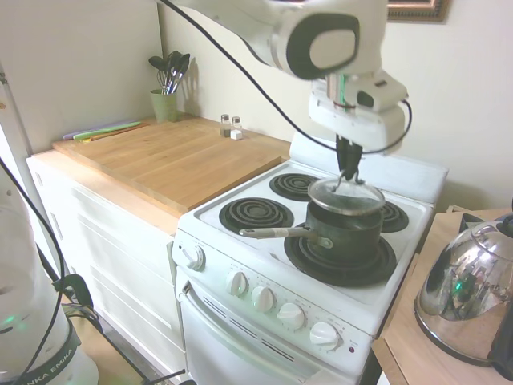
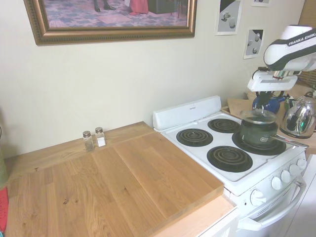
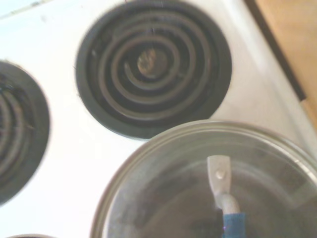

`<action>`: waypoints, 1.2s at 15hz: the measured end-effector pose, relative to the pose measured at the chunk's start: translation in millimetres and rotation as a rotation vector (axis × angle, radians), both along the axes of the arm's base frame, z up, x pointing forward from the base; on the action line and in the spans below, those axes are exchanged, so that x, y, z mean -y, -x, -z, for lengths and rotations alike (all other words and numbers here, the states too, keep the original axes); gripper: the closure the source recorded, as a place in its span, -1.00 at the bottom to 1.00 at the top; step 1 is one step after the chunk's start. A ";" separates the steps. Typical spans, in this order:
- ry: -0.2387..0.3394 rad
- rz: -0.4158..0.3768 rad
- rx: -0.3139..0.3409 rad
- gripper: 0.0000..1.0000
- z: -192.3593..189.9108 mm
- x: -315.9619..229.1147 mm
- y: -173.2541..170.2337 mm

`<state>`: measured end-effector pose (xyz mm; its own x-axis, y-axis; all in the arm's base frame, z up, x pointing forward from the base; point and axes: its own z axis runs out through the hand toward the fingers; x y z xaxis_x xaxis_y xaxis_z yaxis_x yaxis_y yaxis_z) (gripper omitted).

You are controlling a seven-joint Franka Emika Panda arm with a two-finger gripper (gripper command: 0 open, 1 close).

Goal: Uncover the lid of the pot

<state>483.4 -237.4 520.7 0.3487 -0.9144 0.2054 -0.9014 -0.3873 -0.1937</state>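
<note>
Left side of the first exterior view: green cup of utensils [image 1: 164,95] at the back of the wooden counter board [image 1: 172,156], salt and pepper shakers [image 1: 230,124] near the board's far corner by the wall. White stove [image 1: 264,273] with four coil burners; the two left ones are bare. The pot [image 1: 346,230] sits on the front right burner [image 1: 341,261], long handle pointing left over the stove top. The lid [image 1: 346,192] is lifted clear of the pot rim, tilted a bit, hanging directly above the pot with a visible gap. Gripper [image 1: 348,172] comes straight down from above, fingers closed on the lid's loop handle. Far right, a shiny kettle [image 1: 466,293] stands on a wooden side table [image 1: 417,353], apart from the stove. Second exterior view agrees: lid [image 2: 258,116] raised over pot [image 2: 257,133], gripper [image 2: 268,106] above it. Wrist view: glass lid [image 3: 208,183] close up, loop handle bracket visible, bare burner behind it.
</note>
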 end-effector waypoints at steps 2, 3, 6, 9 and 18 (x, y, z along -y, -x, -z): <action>0.051 -0.014 -0.004 1.00 -19.4 -46.1 3.5; 0.084 -0.022 -0.009 1.00 -24.7 -75.8 2.8; 0.195 -0.051 -0.055 1.00 -21.2 -183.9 -9.6; 0.285 -0.110 -0.129 1.00 2.7 -286.4 -31.3; 0.369 -0.269 -0.323 1.00 130.2 -467.0 -141.7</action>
